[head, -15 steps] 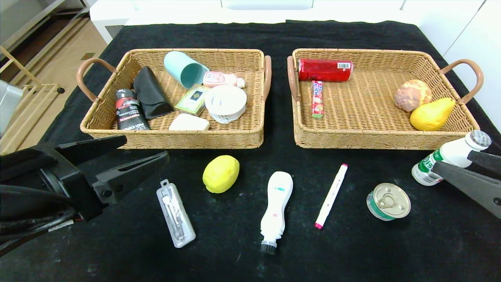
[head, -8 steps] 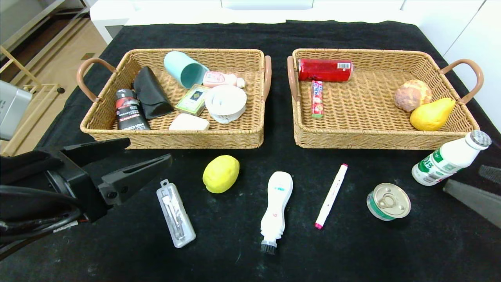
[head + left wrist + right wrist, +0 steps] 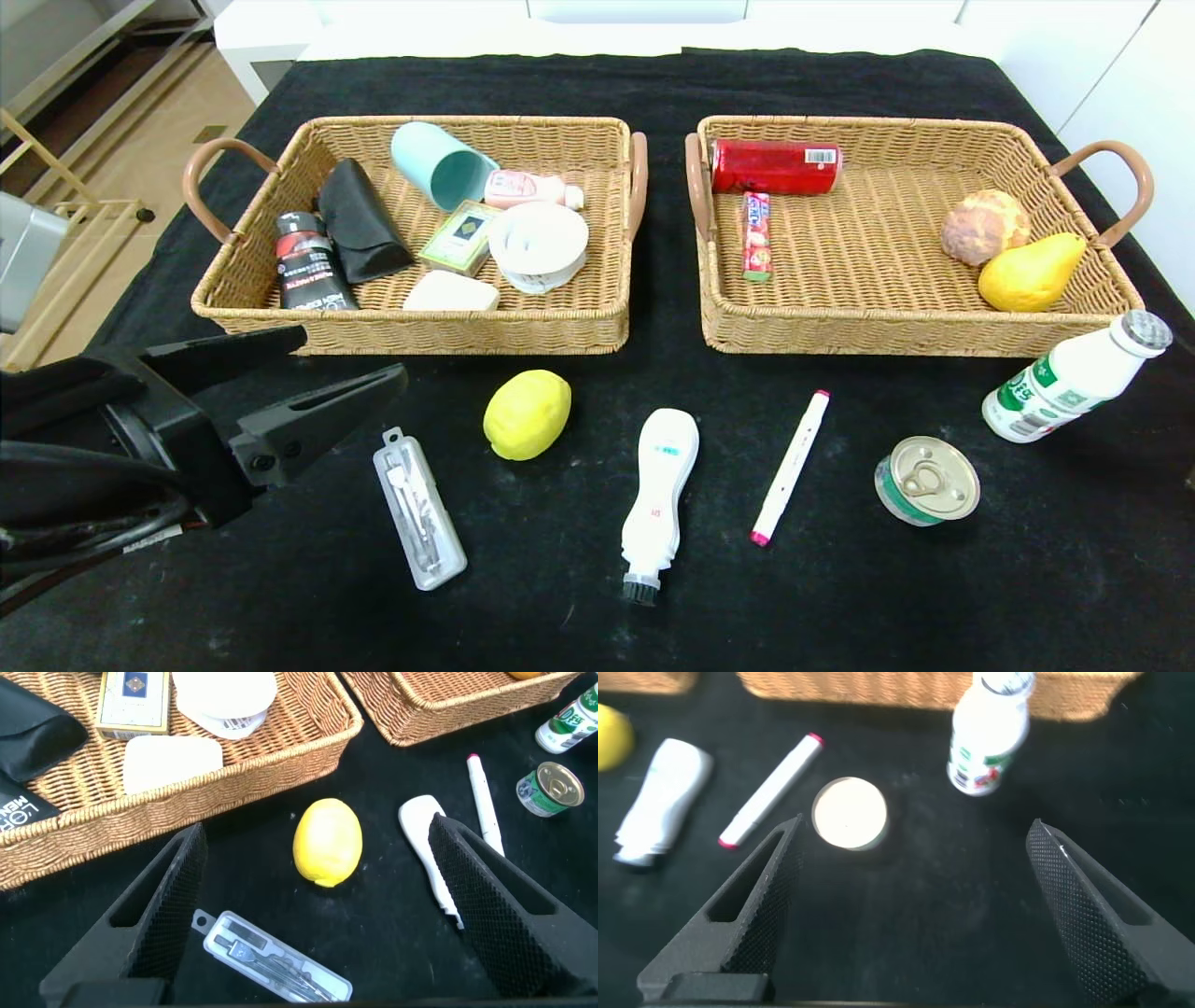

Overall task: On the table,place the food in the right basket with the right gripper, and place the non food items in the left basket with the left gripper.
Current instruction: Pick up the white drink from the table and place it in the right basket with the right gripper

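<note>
While six things are not yet sorted on the bench (image 3: 597, 84), I judge the task is only partly done. My left tool (image 3: 327, 373) hangs low at the near left, in front of the left basket (image 3: 411, 331), with its fingers spread wide and nothing between them. My right tool (image 3: 906, 905) is outside the head view; in its own wrist view the two fingers stand wide apart and empty, above the cloth near the tin (image 3: 849, 812) and the milk bottle (image 3: 988, 737).

The food waits in the row in front of the baskets: the lemon (image 3: 527, 413) near the middle left, the tin at the near right, and the milk bottle standing upright just in front of the near right corner of the right basket (image 3: 868, 331). The non-food things are the clear case (image 3: 419, 509), which lies just beside my left tool, the brush (image 3: 659, 495) in the middle, and the marker (image 3: 792, 465) between the brush and the tin. Both baskets already hold several things.

I think the step in hand is the choice of the next object. For the left tool the clear case is nearest. It lies flat and slim, so I must come down over its narrow width, turn the fingers across it, and close low, almost touching the cloth. For the right tool the bottle or the tin is close. The bottle may tip over, so the fingers should take it across the body.
</note>
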`<state>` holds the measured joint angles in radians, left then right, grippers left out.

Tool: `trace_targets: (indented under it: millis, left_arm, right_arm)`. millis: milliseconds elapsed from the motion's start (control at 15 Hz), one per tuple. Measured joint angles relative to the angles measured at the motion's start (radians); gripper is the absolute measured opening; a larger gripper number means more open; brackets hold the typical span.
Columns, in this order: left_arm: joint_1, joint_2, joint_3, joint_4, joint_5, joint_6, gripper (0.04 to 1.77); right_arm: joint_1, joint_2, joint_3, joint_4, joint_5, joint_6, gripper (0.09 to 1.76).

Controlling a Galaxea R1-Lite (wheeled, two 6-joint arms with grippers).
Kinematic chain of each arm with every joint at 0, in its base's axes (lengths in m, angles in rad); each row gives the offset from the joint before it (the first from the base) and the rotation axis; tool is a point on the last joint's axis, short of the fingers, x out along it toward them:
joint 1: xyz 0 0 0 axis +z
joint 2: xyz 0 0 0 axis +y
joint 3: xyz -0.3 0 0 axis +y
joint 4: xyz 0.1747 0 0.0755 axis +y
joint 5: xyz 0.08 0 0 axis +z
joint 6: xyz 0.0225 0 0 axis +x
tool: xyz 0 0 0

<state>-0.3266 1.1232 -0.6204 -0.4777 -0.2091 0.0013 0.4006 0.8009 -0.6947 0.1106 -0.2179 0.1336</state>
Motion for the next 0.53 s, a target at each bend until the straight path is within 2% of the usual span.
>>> trace_targets:
  millis: [200, 533]
  left_arm:
    - [-0.001, -0.001, 0.0, 0.002, 0.003, 0.012, 1.72]
    - [-0.022, -0.004, 0.004, -0.002, 0.007, 0.021, 1.72]
  right_arm:
    - [-0.024, 0.054, 0.029, -0.116, -0.013, 0.008, 1.71]
    - [-0.113, 0.256, 0.154, -0.512, -0.015, 0.014, 1.71]
